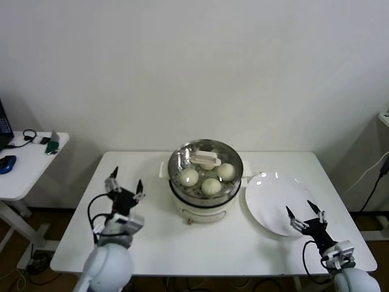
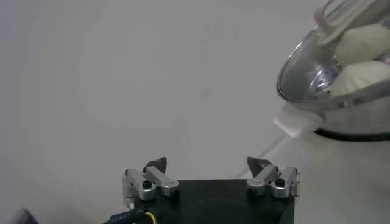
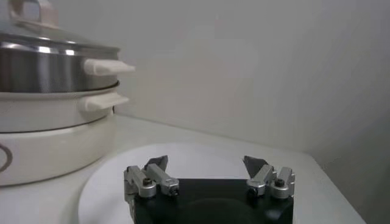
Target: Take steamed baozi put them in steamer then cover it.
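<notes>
Baozi, cream-white and smooth, sit inside your steamer under the cover; no readable writing. Left gripper and right gripper flank it, fingers apart, empty.

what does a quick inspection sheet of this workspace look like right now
surface: white table, bare apart from the items below
job's things: steamer at centre; four baozi inside; glass lid seated on top
clutter: empty white plate right of the steamer
grippers: left pincer open over the table's left side, holding nothing; right pincer open above the plate's near edge, holding nothing
cables: black cable looping beside the left arm
surroundings: white wall; side table at far left with small items on it
</notes>
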You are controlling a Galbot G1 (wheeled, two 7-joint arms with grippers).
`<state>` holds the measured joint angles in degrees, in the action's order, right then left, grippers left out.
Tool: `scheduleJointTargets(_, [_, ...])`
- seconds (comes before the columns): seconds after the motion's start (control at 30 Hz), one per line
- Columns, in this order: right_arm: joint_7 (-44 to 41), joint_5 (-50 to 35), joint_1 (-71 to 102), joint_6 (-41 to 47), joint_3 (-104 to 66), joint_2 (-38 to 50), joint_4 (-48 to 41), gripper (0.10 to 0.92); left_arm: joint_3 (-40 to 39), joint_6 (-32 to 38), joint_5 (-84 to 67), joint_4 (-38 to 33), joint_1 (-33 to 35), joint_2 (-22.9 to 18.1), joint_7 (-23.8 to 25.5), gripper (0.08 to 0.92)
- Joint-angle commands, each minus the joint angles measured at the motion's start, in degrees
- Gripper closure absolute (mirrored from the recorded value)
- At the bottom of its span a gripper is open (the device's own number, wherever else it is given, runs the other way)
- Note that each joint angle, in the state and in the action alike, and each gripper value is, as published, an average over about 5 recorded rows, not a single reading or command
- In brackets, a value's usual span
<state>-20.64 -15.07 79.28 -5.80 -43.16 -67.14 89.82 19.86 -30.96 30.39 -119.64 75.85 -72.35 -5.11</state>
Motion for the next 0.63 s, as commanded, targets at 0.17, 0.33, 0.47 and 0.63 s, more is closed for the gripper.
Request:
scheduleJointTargets(0.17, [1.03,-2.2,0.31,-2.01,0.07,0.45,0.63,0.203,15.46,38.28,-30.09,8.37,14.98,-10.97,-1.96,0.177])
scheduleJointTargets(0.33, [0.91,-2.54,0.33,-2.76,0.25,0.65,0.49,0.203,15.1,38.75,-28.14,10.35,14.27,-11.97,-1.45,0.177])
scheduleJointTargets(0.47, [0.6,-2.64,0.2,-3.17,0.38,0.78,0.24,0.203,14.67,39.6,-27.48,12.22,13.54,-11.98,-1.37,0.177])
scheduleJointTargets(0.63, [0.06,-2.68,0.05,-3.37,0.64,0.9,-0.05,0.203,14.59,39.59,-27.46,12.44,13.46,-12.28,-1.01,0.177])
